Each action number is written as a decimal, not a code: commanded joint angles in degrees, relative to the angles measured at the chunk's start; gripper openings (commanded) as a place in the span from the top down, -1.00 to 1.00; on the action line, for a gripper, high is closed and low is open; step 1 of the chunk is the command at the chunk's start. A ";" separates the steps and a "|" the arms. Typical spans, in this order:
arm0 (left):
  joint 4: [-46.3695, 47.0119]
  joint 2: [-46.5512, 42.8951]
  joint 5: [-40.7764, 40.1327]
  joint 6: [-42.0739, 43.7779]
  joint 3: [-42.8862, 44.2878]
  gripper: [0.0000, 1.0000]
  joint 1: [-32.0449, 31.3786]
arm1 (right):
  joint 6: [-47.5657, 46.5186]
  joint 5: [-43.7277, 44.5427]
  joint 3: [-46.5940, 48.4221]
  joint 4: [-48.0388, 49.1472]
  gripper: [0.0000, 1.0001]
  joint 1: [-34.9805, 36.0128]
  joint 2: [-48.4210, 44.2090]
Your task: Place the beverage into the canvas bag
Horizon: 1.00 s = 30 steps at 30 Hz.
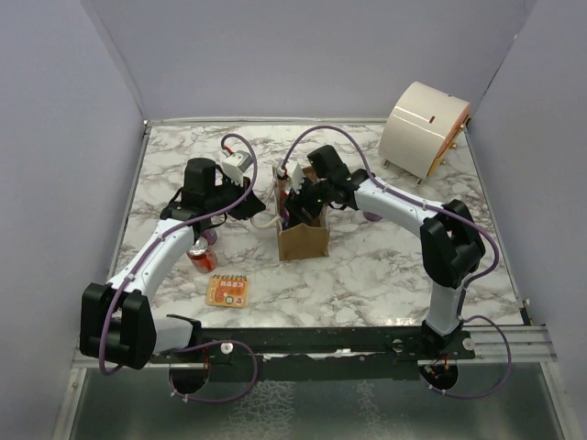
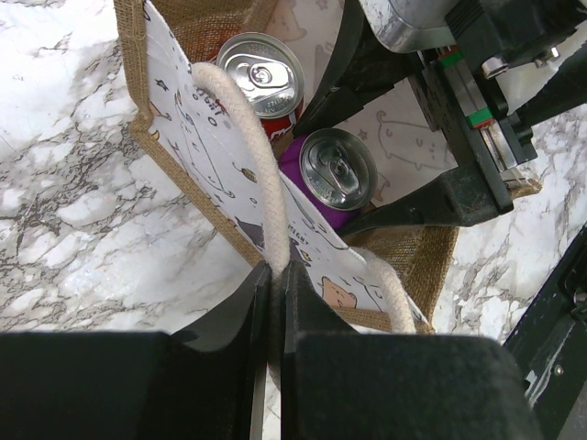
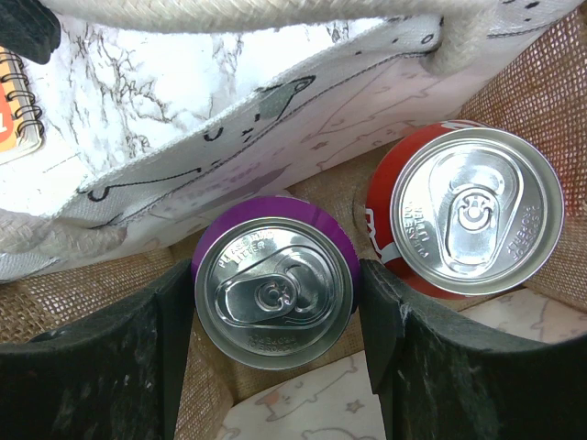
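**Purple can inside the bag, right end effector clamped on it**

The right end effector [image 3: 275, 286] reaches down into the bag [image 1: 304, 240] from 2 o'clock. The purple can [image 3: 273, 291] stands upright between its two fingers and fills the gap, with a finger against each side, so the jaws sit at mid-width on the can. A red can [image 3: 463, 211] stands in the bag as well, just beside the purple one at its 2 o'clock.

The left end effector [image 2: 275, 275] is pinched fully narrow on one cream handle [image 2: 246, 137] at the bag's 9 o'clock side, holding it up from the rim.

The bag stands upright at the middle of the marbled surface [image 1: 385, 275].

The right wrist view alone shows how tightly the fingers flank the purple can. The left wrist view alone shows the rope nipped between the left fingers, along with both can tops and the printed lining. From above, the inside of the bag is hidden by the right arm. That view adds what lies outside: a loose can [image 1: 200, 258] at the bag's 8 o'clock beside the left arm, a notepad [image 1: 227, 290] at 7 o'clock, and a cream drum [image 1: 425, 128] far off at 1 o'clock.
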 commanded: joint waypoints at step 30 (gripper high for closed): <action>0.24 -1.56 0.94 1.31 0.17 1.00 -0.39 | -0.33 -0.58 4.14 -1.80 -0.70 0.63 -2.22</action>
